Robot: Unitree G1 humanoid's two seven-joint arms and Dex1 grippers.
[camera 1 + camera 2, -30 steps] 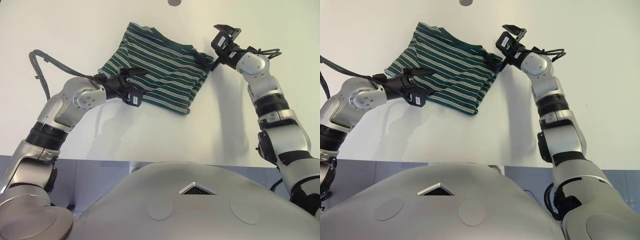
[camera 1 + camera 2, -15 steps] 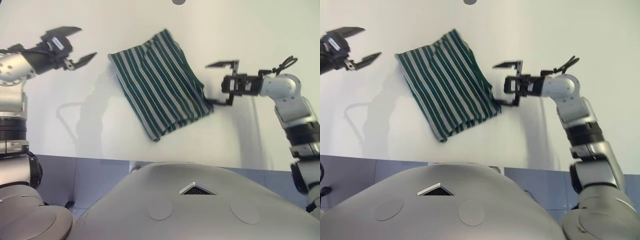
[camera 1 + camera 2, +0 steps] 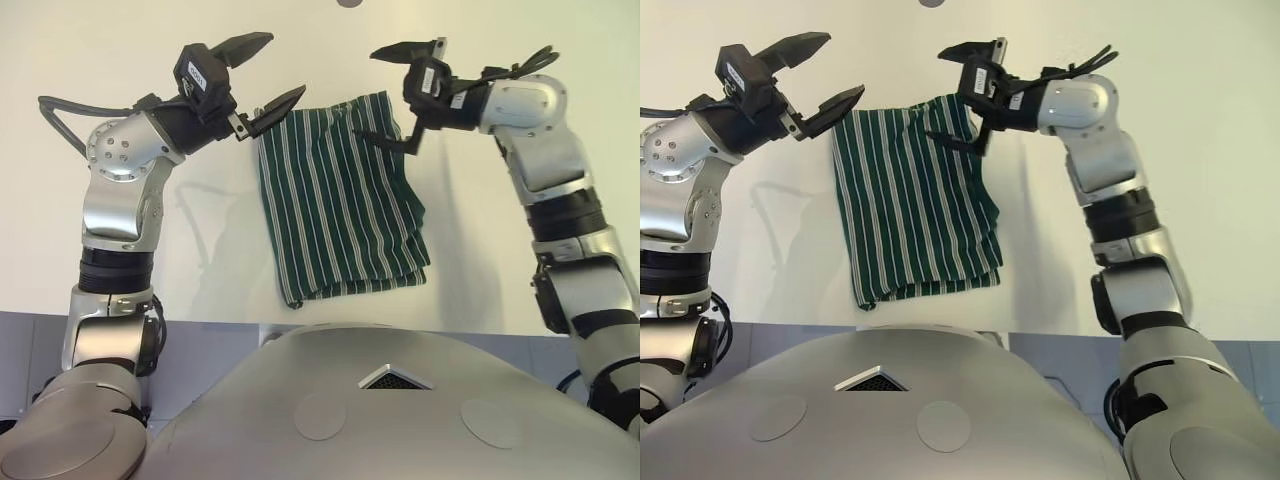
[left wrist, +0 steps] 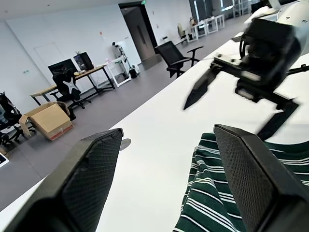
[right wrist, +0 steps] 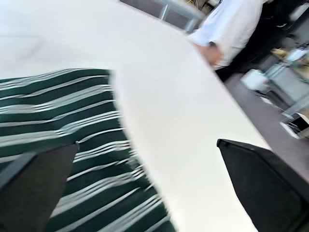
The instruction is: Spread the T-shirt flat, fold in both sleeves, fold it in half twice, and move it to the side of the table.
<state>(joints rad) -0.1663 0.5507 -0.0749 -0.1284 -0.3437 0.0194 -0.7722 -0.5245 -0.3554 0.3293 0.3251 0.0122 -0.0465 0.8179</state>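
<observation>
Folded T-shirt (image 3: pixel 340 195) lies as a striped green rectangle in the centre of the left eye view, flat on the white table (image 3: pixel 470 260), long side running from frame top towards the near table edge. Looks like the folds are mostly done; probably parked here for a last fold or the shift to the side. Left gripper (image 3: pixel 285 65) is at upper left, jaws wide apart, nothing in them, lower tip just beside the shirt's upper left corner. Left arm stands tall, elbow bent, wrist angled in towards the cloth. Right gripper (image 3: pixel 365 95) is at upper centre-right, also spread and empty, its lower finger over the upper right corner; can't tell if it touches. Right arm is stretched forward with the wrist turned inward. Both flank the far edge, likely set up for a two-corner pinch.

Right eye view: same layout, with the shirt centre-left.

Left wrist view: own two black fingers (image 4: pixel 91 179) are splayed, striped cloth showing between them, the right gripper facing from across the shirt.

Right wrist view: own fingers (image 5: pixel 260 179) are wide apart, the striped edge and bare table between them, nothing gripped.
</observation>
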